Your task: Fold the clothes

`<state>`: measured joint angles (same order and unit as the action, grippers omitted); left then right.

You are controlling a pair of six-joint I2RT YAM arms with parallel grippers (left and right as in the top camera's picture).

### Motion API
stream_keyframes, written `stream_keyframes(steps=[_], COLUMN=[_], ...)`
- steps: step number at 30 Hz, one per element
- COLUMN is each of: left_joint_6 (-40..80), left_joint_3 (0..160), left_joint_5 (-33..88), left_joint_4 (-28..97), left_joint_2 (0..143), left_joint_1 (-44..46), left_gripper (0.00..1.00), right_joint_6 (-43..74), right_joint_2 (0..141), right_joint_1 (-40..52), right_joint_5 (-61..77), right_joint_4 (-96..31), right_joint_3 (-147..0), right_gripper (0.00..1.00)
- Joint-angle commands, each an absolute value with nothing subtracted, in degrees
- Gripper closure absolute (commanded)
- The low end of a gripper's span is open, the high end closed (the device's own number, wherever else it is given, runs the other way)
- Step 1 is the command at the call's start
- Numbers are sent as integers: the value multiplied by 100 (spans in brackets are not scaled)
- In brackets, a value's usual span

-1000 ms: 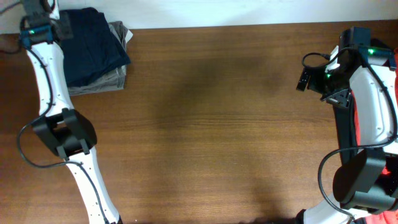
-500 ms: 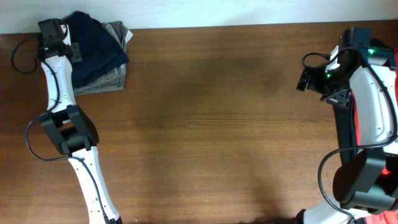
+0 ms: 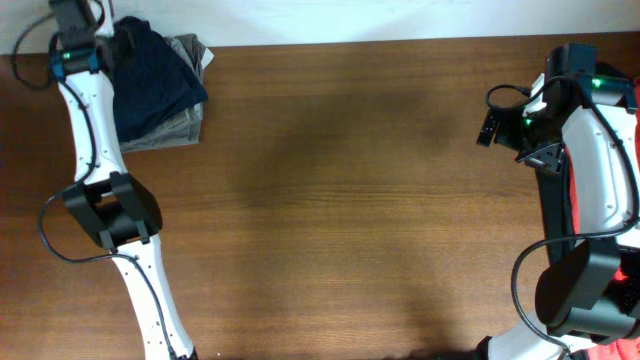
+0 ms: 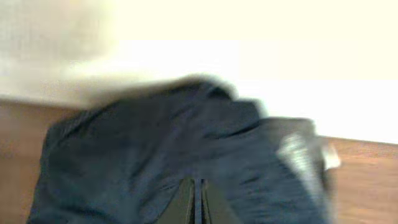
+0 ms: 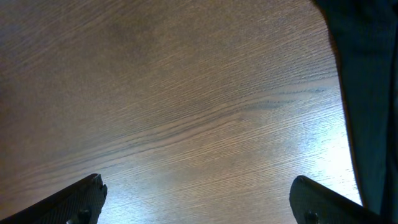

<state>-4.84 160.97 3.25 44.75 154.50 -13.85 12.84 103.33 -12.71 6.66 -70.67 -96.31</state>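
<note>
The folded clothes sit in the far left corner of the worktop (image 3: 350,200), right against its back edge, with a pale wall (image 3: 400,18) beyond. The navy garment (image 3: 150,85) lies on top, its upper part bunched and rumpled; a grey garment (image 3: 188,122) shows under it along the near and right sides. The left gripper (image 4: 196,198) is clenched, tips above the navy cloth. The blurred wrist view does not show whether a fold is pinched. From the stack rightward the brown wood runs bare across the whole middle, giving wide room to move. At the right edge the right gripper (image 5: 198,190) hangs released over bare wood, jaws spread wide. Red fabric (image 3: 632,100) shows past that arm, off the worktop's right side.
</note>
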Motion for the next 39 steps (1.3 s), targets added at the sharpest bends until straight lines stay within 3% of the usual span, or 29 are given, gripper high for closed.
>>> stream_keyframes(steps=[1,15,30,39], left_joint_6=[-386,-213,-213,-213], left_joint_3=[16042,15747,16142,16142], left_joint_5=[558,633,2620,1601], left_joint_4=[4445,3948,4036,5968], left_joint_2=[15273,16197,15767,14698], left_joint_1=[-1232,-1096,-1085,-1103], left_gripper=[94,94,94,99], right_joint_6=[1245,1245,1245,1243], right_joint_2=[10302,10302,10302,10302], right_joint_1=[-1288,-1288,-1288,-1288], right_joint_5=[591,591,591,591], right_joint_4=[-7074,-7074,-7074,-7074], right_joint_3=[-9664,-9664,-9666,-9666], right_gripper=[1,1,1,1])
